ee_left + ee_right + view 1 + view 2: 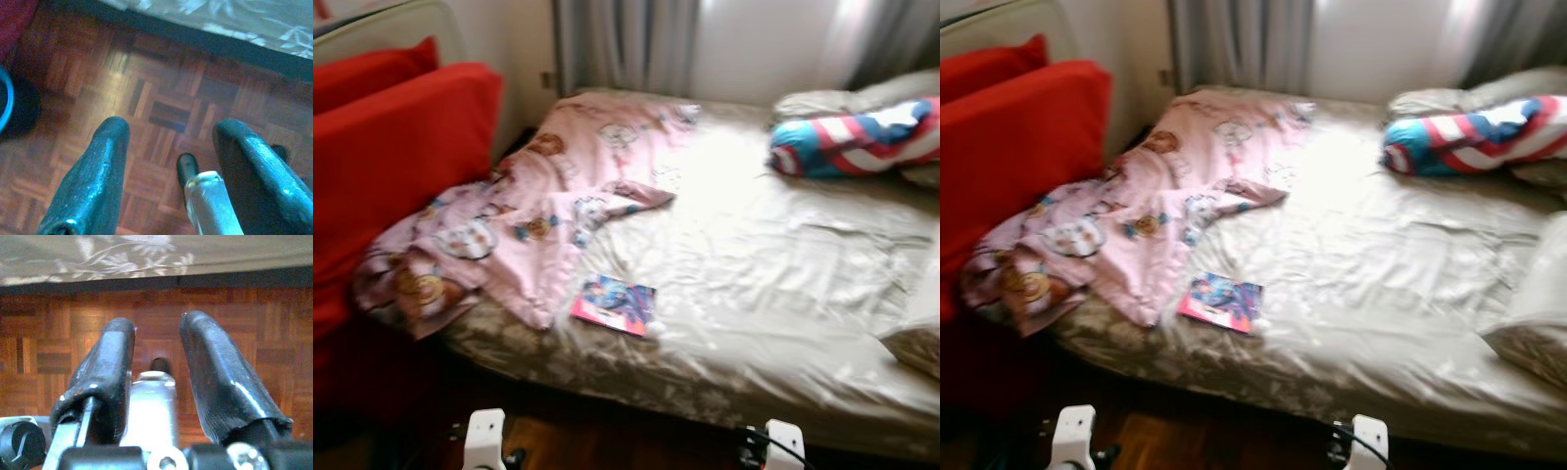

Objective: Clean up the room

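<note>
Pink blanket rumpled on bed; book near edge. Left gripper and right gripper spread apart, grasping nothing, over parquet floor.

Two white arm housings showing low, a black cable curling beside the right one, long black textured fingers, silver wrist metal, a screw head gleaming

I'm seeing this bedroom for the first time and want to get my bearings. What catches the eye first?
The crumpled pink blanket sprawls over the bed's left side, trailing off the edge beside the big red cushions. A small colourful book lies on the pale sheet near the front edge. At the far right, a red, white and blue striped pillow rests by the head of the bed.
</note>
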Tool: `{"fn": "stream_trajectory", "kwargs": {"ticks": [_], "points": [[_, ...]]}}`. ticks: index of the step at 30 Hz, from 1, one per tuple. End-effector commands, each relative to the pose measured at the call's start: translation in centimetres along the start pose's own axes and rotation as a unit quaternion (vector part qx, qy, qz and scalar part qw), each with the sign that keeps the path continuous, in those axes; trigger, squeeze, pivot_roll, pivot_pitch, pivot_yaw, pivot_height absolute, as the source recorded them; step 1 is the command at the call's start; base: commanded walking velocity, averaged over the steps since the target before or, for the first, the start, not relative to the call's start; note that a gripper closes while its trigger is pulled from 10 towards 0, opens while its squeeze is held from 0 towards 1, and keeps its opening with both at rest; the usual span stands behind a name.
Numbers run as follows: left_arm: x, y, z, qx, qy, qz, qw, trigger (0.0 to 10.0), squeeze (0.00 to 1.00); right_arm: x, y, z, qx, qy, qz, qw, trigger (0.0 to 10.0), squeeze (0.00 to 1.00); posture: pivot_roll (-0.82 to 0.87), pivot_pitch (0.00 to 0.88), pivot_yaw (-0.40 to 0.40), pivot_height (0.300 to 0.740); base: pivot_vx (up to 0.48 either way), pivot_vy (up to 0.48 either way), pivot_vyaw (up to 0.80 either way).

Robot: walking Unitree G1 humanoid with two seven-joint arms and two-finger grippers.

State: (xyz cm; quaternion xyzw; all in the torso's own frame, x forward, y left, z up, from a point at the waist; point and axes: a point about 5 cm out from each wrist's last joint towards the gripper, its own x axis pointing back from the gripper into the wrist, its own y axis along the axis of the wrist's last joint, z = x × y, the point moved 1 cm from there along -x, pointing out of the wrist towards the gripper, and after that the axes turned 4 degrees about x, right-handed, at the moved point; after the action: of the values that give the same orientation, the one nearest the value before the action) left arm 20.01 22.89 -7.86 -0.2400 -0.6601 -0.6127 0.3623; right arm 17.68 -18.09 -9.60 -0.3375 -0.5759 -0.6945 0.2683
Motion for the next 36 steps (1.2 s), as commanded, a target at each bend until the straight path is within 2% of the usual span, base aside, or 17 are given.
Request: {"fn": "stream_trajectory", "kwargs": {"ticks": [1,4,24,36], "points": [[0.00,-0.46,-0.59,0.000,-0.005,0.009,1.000,10.0,0.00,0.13,-0.14,-0.82,-0.002,-0.012,0.004,1.000,10.0,0.00,0.05,0.000,0.006,0.740,0.000,0.000,-0.79],[0.00,-0.44,-0.57,0.001,-0.004,0.009,1.000,10.0,0.00,0.13,-0.07,-0.82,-0.006,-0.014,0.000,1.000,10.0,0.00,0.05,0.000,0.006,0.740,0.000,0.000,-0.73],[-0.01,-0.42,-0.58,0.030,0.001,0.005,1.000,10.0,0.00,0.11,0.17,-0.77,-0.009,-0.012,-0.009,1.000,10.0,0.00,0.05,0.000,0.003,0.740,0.000,0.000,0.00],[-0.01,-0.46,-0.59,0.031,0.001,0.006,1.000,10.0,0.00,0.11,0.19,-0.80,-0.010,-0.012,-0.010,1.000,10.0,0.00,0.05,0.000,0.002,0.740,0.000,0.068,0.00]]}}
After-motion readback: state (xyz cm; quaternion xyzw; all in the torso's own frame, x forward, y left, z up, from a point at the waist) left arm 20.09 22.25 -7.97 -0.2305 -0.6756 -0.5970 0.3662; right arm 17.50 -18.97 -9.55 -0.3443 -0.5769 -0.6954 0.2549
